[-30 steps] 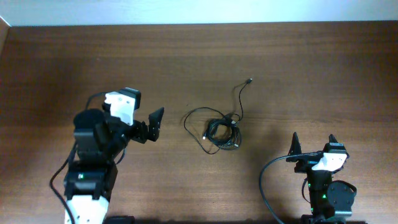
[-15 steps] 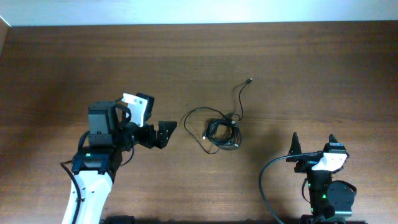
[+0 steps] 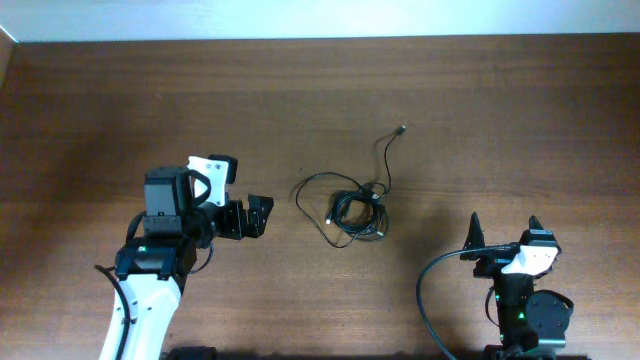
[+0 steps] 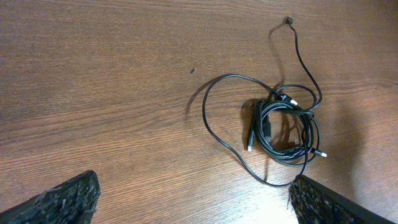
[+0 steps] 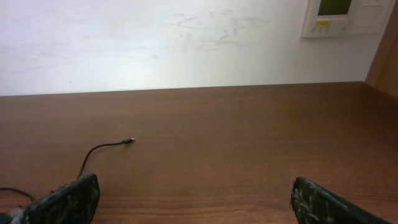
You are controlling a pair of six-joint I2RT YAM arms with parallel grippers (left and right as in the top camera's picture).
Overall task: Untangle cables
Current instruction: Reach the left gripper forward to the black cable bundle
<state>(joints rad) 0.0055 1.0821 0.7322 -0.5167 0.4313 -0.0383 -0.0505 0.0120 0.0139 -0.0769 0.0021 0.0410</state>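
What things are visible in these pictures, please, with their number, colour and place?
cables: one tangle, number of cords unclear, black, table centre, one plug end stretching toward the far side
table: one, brown wood, under everything
wall: one, white, behind the table
wall panel: one, pale, upper right of the right wrist view
left gripper: one, black, open, left of the cables, apart from them
right gripper: one, black, open, near side, right of the cables

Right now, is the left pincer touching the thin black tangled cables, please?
Apart. Overhead view shows bare wooden table between the left pincer and the thin black cables.
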